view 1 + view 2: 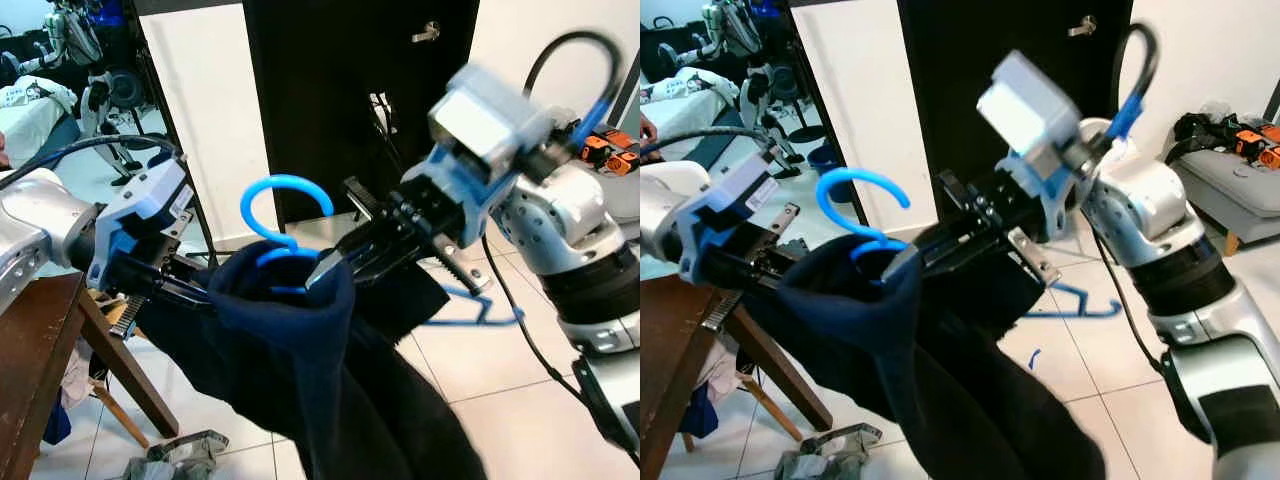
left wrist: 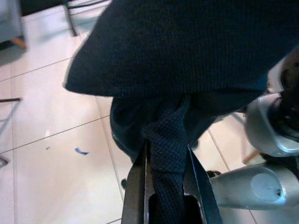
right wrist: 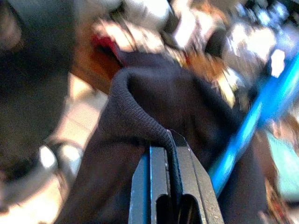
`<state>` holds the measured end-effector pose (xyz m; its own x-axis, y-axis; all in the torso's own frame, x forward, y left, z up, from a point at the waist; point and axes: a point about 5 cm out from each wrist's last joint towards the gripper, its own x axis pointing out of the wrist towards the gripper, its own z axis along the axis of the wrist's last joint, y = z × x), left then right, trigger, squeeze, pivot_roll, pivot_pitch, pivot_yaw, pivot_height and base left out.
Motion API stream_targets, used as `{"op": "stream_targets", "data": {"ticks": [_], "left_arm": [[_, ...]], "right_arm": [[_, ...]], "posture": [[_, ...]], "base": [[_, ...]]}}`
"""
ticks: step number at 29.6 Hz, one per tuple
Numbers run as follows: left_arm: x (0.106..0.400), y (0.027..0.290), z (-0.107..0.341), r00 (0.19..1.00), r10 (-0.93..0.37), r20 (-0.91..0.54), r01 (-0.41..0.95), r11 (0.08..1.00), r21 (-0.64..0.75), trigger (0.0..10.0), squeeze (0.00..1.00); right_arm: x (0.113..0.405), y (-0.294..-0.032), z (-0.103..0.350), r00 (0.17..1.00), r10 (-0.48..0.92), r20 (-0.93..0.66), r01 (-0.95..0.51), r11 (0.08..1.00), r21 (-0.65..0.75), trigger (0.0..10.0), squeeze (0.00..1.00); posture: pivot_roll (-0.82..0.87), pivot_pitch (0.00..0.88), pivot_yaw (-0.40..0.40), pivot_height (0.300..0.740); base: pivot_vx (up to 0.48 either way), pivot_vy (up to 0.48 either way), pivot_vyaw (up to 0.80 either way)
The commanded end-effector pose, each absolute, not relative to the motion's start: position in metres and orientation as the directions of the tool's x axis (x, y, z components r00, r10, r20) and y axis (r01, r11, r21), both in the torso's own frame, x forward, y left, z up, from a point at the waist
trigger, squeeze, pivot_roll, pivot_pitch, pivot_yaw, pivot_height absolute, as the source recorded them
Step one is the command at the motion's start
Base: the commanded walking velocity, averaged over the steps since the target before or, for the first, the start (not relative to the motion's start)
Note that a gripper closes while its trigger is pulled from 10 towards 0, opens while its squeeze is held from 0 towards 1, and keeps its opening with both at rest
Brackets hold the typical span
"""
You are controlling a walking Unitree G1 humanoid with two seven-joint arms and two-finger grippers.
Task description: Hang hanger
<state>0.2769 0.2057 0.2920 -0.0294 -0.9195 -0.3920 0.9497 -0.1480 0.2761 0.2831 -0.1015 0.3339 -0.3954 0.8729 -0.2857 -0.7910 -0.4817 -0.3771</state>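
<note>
Two hands, the left hand [image 1: 205, 292] and right hand [image 1: 330, 268], each pinch the soft, limp dark garment [image 1: 300, 370] either side of the light, stiff blue hanger [image 1: 280, 215], best gripped at its hook.

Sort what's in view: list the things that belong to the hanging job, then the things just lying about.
Part of the job:
blue hanger, hook poking up out of the garment
dark garment, draped over it
left gripper, jaws shut on the garment
right gripper, jaws shut on the garment's edge

Just lying about:
wooden table
crumpled cloth on the floor
black door
grey sofa
</note>
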Motion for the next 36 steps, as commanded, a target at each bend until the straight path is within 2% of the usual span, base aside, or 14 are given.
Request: {"op": "stream_targets", "data": {"ticks": [1,4,5,6,9,10,17,22,25,27,28,30,31,36], "left_arm": [[0.274,0.221,0.3,0.019,-0.918,-0.397,0.947,-0.111,0.302,0.0,0.0],[0.272,0.226,0.293,0.031,-0.91,-0.414,0.953,-0.099,0.288,0.0,0.0],[0.272,0.228,0.287,0.043,-0.9,-0.433,0.955,-0.09,0.282,0.0,0.0],[0.272,0.23,0.283,0.051,-0.894,-0.446,0.957,-0.084,0.279,0.0,0.0],[0.272,0.23,0.283,0.051,-0.894,-0.446,0.957,-0.084,0.279,0.0,0.0],[0.277,0.234,0.258,0.148,-0.856,-0.496,0.96,0.004,0.279,0.2,0.0],[0.289,0.235,0.204,0.391,-0.788,-0.476,0.919,0.304,0.251,0.6,0.0],[0.282,0.235,0.131,0.694,-0.621,-0.365,0.691,0.716,0.095,5.6,0.0],[0.278,0.232,0.121,0.737,-0.585,-0.338,0.637,0.769,0.055,4.9,0.0],[0.268,0.228,0.101,0.813,-0.497,-0.302,0.521,0.853,-0.001,6.7,0.0],[0.262,0.229,0.088,0.864,-0.41,-0.292,0.412,0.91,-0.057,10.0,0.0],[0.258,0.231,0.079,0.891,-0.347,-0.294,0.334,0.938,-0.093,10.0,0.0],[0.251,0.231,0.068,0.915,-0.272,-0.299,0.243,0.961,-0.129,10.0,0.0],[0.212,0.23,0.022,0.92,-0.009,-0.391,-0.021,0.997,-0.073,10.0,0.0]], "right_arm": [[0.291,-0.107,0.323,-0.319,0.889,-0.328,-0.823,-0.431,-0.369,4.2,0.0],[0.295,-0.115,0.322,-0.252,0.915,-0.316,-0.851,-0.365,-0.377,4.3,0.0],[0.298,-0.118,0.324,-0.207,0.932,-0.299,-0.87,-0.315,-0.38,8.4,0.0],[0.301,-0.12,0.325,-0.175,0.941,-0.288,-0.88,-0.281,-0.383,10.0,0.95],[0.301,-0.12,0.325,-0.175,0.941,-0.288,-0.88,-0.281,-0.383,10.0,0.95],[0.313,-0.123,0.311,-0.05,0.963,-0.265,-0.931,-0.14,-0.336,10.0,1.0],[0.341,-0.128,0.251,0.259,0.941,-0.219,-0.956,0.217,-0.199,10.0,1.0],[0.363,-0.167,0.172,0.666,0.703,-0.248,-0.719,0.694,0.035,10.0,1.0],[0.364,-0.178,0.158,0.726,0.633,-0.27,-0.64,0.765,0.071,10.0,1.0],[0.359,-0.195,0.129,0.797,0.513,-0.318,-0.5,0.856,0.129,10.0,1.0],[0.351,-0.205,0.107,0.815,0.442,-0.374,-0.419,0.896,0.144,10.0,0.29],[0.344,-0.21,0.093,0.82,0.398,-0.412,-0.371,0.917,0.146,10.0,0.29],[0.335,-0.215,0.076,0.823,0.352,-0.446,-0.314,0.936,0.158,10.0,0.0],[0.286,-0.227,0.018,0.789,0.248,-0.562,-0.232,0.967,0.102,10.0,0.0]], "posture": [[-0.01,0.0,0.059,0.74],[0.0,0.0,0.057,0.74],[0.0,0.0,0.058,0.74],[0.0,0.0,0.058,0.74],[0.0,0.0,0.058,0.74],[-0.01,0.0,0.059,0.74],[-0.01,0.0,0.066,0.74],[-0.01,0.0,0.061,0.74],[-0.01,0.0,0.054,0.74],[0.0,0.0,0.031,0.74],[0.01,0.0,0.009,0.74],[0.01,0.0,0.009,0.74],[0.03,0.0,-0.011,0.74],[0.05,0.0,-0.032,0.74]], "base": [[0.0,0.0,0.0],[0.0,0.0,0.0],[0.0,0.0,0.0],[0.0,0.0,0.0],[0.0,0.0,0.0],[0.0,0.0,0.0],[0.0,0.0,0.0],[0.0,0.0,0.0],[0.0,0.0,0.0],[0.0,0.0,0.0],[0.0,0.0,0.0],[0.0,0.0,0.0],[0.0,0.0,0.0],[0.0,0.0,0.0]]}}
